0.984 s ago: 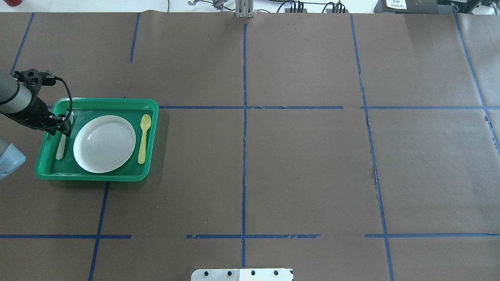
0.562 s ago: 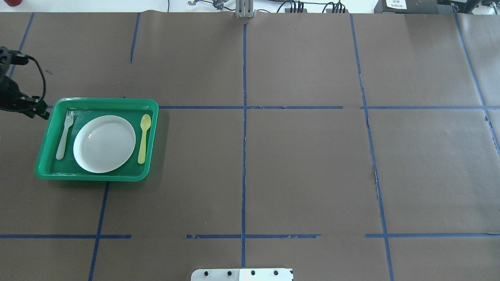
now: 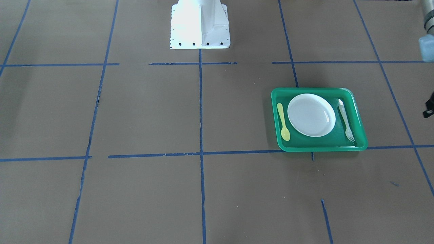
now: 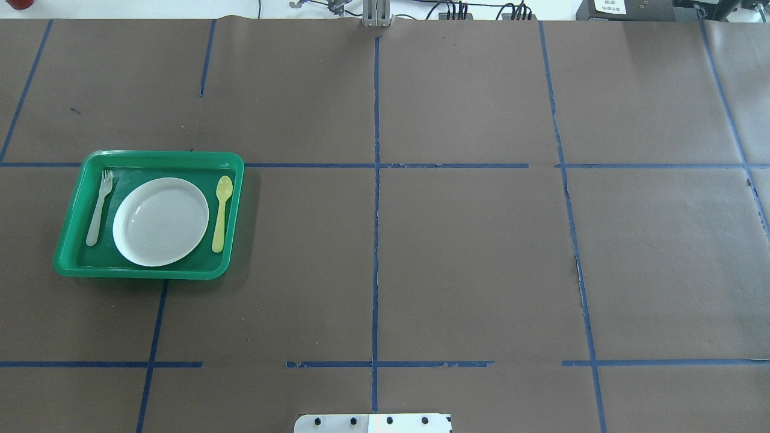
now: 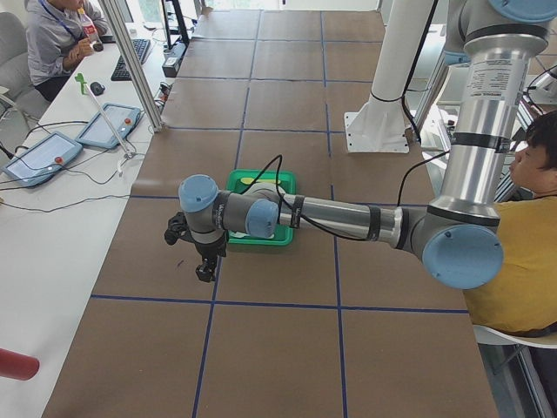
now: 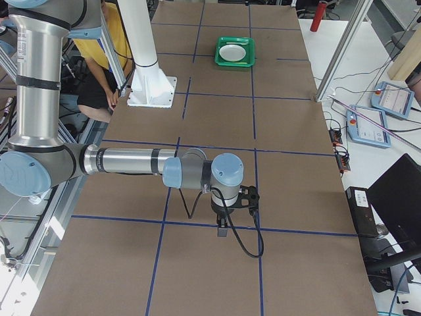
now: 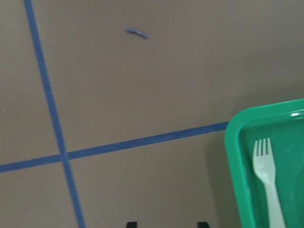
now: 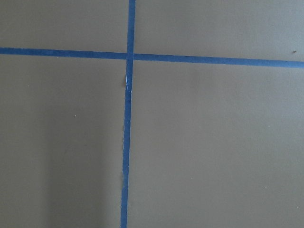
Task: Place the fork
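The whitish plastic fork [image 4: 99,207] lies flat in the green tray [image 4: 150,156], left of the white plate [image 4: 160,221], tines towards the far side. It also shows in the front view [image 3: 346,120] and the left wrist view [image 7: 268,185]. My left gripper [image 7: 166,224] is open and empty, its two tips apart. It hangs over bare table beside the tray's far left corner, and the exterior left view [image 5: 206,268] shows it there too. My right gripper [image 6: 223,230] hangs over bare table far from the tray. I cannot tell whether it is open or shut.
A yellow spoon [image 4: 221,213] lies in the tray right of the plate. The robot's white base [image 3: 200,23] stands at the table's near middle. Blue tape lines cross the brown table. Operators and tablets sit at the table ends.
My left gripper has moved from over the fork's tines to the left, out of the overhead view. The fork stays lying in the tray.
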Robot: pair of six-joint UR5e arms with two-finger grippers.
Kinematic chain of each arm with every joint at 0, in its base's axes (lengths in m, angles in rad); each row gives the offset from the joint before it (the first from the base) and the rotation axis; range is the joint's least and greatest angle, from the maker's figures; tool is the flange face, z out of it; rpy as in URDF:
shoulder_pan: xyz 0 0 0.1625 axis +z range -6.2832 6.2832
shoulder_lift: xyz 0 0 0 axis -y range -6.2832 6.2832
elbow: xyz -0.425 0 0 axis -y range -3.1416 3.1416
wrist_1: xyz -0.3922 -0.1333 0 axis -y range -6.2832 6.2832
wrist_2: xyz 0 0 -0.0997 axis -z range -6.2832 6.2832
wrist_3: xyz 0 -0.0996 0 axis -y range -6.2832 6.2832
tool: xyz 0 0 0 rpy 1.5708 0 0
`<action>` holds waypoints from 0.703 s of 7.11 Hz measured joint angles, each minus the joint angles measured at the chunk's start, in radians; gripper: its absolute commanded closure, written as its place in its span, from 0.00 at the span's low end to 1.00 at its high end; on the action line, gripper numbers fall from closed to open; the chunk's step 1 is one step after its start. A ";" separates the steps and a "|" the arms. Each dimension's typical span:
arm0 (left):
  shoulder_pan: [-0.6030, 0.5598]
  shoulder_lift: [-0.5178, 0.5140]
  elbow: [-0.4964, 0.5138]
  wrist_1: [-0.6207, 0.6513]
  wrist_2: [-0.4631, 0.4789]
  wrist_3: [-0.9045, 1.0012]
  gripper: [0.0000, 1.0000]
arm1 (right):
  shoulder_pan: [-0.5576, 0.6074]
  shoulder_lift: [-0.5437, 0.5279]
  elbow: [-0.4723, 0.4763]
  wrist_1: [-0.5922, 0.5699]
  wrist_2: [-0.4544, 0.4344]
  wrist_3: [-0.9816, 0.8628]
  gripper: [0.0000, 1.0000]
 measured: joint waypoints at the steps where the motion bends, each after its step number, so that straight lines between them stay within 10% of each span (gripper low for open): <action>1: -0.063 0.008 0.007 0.040 0.000 0.081 0.00 | 0.000 0.000 0.000 0.000 0.000 0.000 0.00; 5: -0.116 0.027 0.010 0.080 -0.033 0.138 0.00 | 0.000 0.000 0.000 0.000 0.000 0.000 0.00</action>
